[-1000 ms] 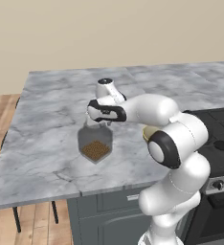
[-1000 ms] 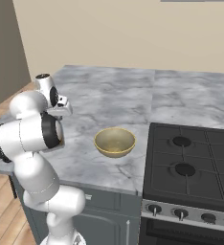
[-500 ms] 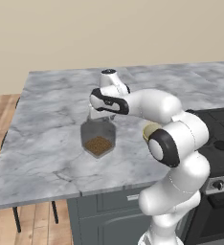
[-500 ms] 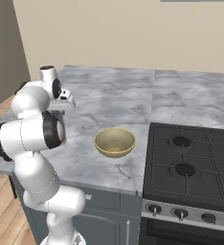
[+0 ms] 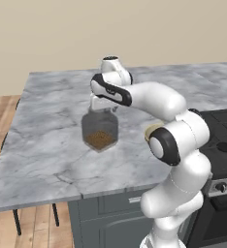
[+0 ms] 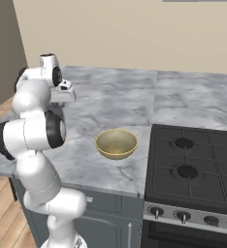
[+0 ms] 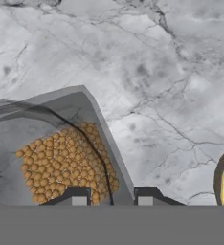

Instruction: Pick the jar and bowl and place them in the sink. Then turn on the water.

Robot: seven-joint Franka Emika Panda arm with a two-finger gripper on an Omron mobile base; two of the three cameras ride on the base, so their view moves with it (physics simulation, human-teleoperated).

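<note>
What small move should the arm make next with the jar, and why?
Probably keep lifting the jar and start carrying it off. The hand is shut on its rim and it looks raised off the counter, while the bowl sits untouched.

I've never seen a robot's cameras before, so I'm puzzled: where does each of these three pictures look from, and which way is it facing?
Left base view: behind the arm, to its left, looking forward and down at the jar under the tool; the white arm rises lower right.
Right base view: behind, to its right, facing the bowl and stove; arm at left.
Hand view: on the hand, looking down the tool at the jar.
Both base views share the marble counter.
</note>
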